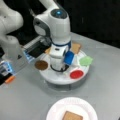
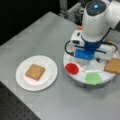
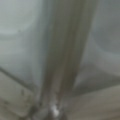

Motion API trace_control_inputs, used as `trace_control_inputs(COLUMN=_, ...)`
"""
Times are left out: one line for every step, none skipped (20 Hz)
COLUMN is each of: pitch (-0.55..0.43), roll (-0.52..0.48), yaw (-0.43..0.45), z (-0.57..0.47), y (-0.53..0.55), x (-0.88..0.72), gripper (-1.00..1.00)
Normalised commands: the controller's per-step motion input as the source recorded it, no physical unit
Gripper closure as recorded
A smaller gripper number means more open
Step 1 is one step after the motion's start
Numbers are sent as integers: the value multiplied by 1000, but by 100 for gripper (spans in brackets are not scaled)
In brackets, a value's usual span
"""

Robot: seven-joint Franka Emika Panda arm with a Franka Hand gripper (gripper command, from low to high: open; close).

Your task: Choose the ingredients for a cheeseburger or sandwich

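Bread square (image 2: 35,71) already lies on the plate (image 2: 51,72); patty (image 1: 41,65), lettuce (image 2: 93,78) and red disc (image 2: 72,68) remain in the tray (image 2: 75,78). The gripper (image 1: 59,67) is low over the tray; its opening cannot be told.

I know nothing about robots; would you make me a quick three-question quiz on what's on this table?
1. True or false: the white paper plate holds one tan bread square.
2. Which piece lies beside the red disc on the white divided round tray? A) green lettuce piece B) blue cup
3. Fill in: the brown round patty sits at the tray's ____.

Key: 1 true; 2 A; 3 edge.
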Motion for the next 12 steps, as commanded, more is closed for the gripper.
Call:
trace_control_inputs(pitch=-37, roll=90, yaw=333, z=-224, y=162, x=-138, gripper=-100)
trace_control_inputs(pitch=-17, roll=94, yaw=329, z=-221, y=173, x=-133, gripper=-100)
trace_control_inputs(pitch=-4, roll=90, yaw=328, z=-219, y=187, x=-124, gripper=-100)
trace_control_inputs(pitch=4, roll=88, yaw=334, z=-217, y=201, x=-113, gripper=-100)
trace_control_inputs(pitch=19, roll=88, yaw=389, z=-214, y=211, x=-99, gripper=-100)
trace_control_inputs(pitch=31, roll=91, yaw=417, z=-211, y=215, x=-84, gripper=-100)
trace_control_inputs(pitch=40, roll=92, yaw=436, z=-212, y=215, x=-70, gripper=-100)
trace_control_inputs(pitch=43, roll=91, yaw=408, z=-212, y=212, x=-61, gripper=-100)
trace_control_inputs(pitch=48, roll=85, yaw=433, z=-211, y=210, x=-51, gripper=-100)
trace_control_inputs(pitch=57, roll=81, yaw=450, z=-205, y=210, x=-39, gripper=-100)
trace_control_inputs(pitch=60, roll=79, yaw=414, z=-202, y=209, x=-32, gripper=-100)
trace_control_inputs(pitch=74, roll=78, yaw=413, z=-193, y=212, x=-22, gripper=-100)
